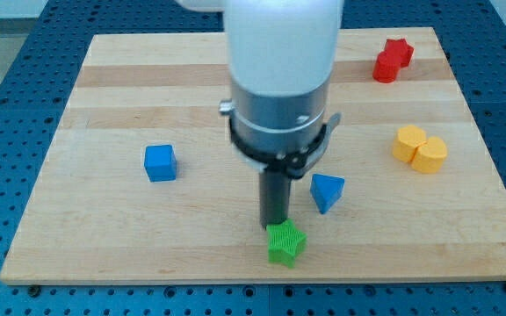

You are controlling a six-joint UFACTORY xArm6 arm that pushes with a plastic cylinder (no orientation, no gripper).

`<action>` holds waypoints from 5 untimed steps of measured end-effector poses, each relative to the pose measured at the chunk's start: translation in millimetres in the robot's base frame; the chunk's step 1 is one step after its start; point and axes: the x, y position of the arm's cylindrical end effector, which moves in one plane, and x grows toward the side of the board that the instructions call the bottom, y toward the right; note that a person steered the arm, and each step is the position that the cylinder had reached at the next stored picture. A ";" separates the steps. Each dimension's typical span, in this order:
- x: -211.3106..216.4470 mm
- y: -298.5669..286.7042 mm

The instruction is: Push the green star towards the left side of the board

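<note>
The green star (286, 243) lies near the view's bottom edge of the wooden board (104, 105), slightly right of the middle. My tip (276, 226) stands right at the star's upper left edge, touching it or nearly so. The arm's white and metal body rises above it and hides the board's middle.
A blue cube (160, 163) lies to the view's left of my tip. A blue triangular block (326, 191) lies just up and right of the star. A yellow block (419, 148) sits at the right and a red block (393, 60) at the top right.
</note>
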 end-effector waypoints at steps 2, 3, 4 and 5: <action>45.5 -31.3; 38.2 -31.3; 37.6 -31.3; 45.8 -30.9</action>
